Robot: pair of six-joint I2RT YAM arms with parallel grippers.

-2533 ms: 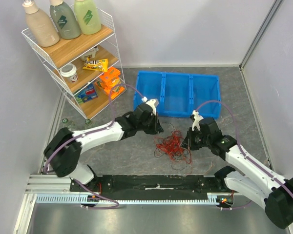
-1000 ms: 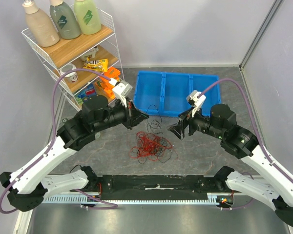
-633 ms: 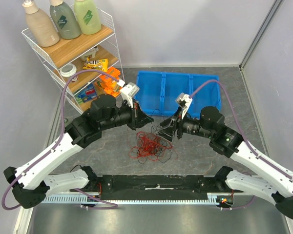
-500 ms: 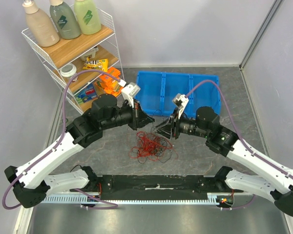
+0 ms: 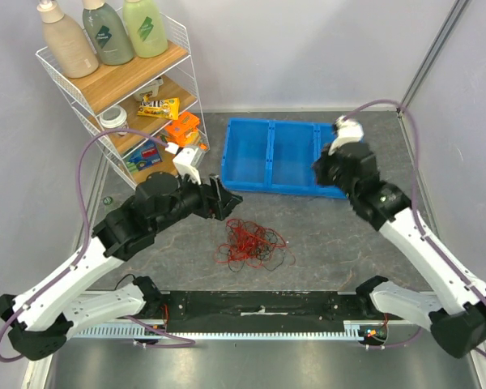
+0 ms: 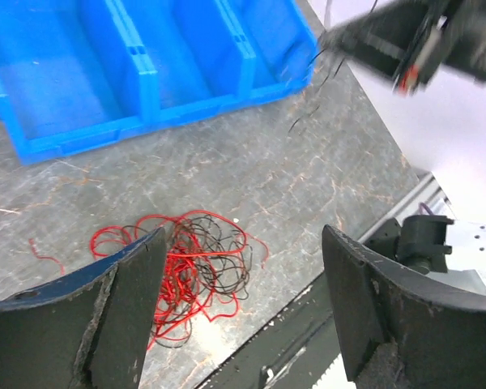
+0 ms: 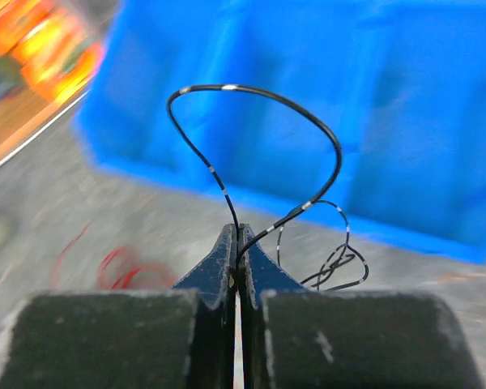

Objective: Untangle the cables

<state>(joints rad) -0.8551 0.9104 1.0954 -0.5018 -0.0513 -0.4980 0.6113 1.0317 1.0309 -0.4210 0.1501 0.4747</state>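
Note:
A loose clump of red and black cables (image 5: 251, 243) lies on the grey table in front of the blue bin; in the left wrist view the clump (image 6: 186, 271) shows between my fingers, well below them. My left gripper (image 5: 227, 198) hovers just left of and above the clump, jaws (image 6: 243, 235) wide open and holding nothing. My right gripper (image 5: 321, 173) is raised over the bin's right end. It (image 7: 237, 231) is shut on a single thin black cable (image 7: 259, 146) that arches up from the fingertips and dangles in a small knot at the right.
A blue three-compartment bin (image 5: 269, 154) stands at the back centre. A wire shelf rack (image 5: 121, 81) with bottles and snack packs stands at the back left. A black rail (image 5: 259, 306) runs along the near edge. Walls close in on both sides.
My right gripper shut on a black cable by the clump, then swung up and back to the right with it. My left gripper opened and drew back slightly left.

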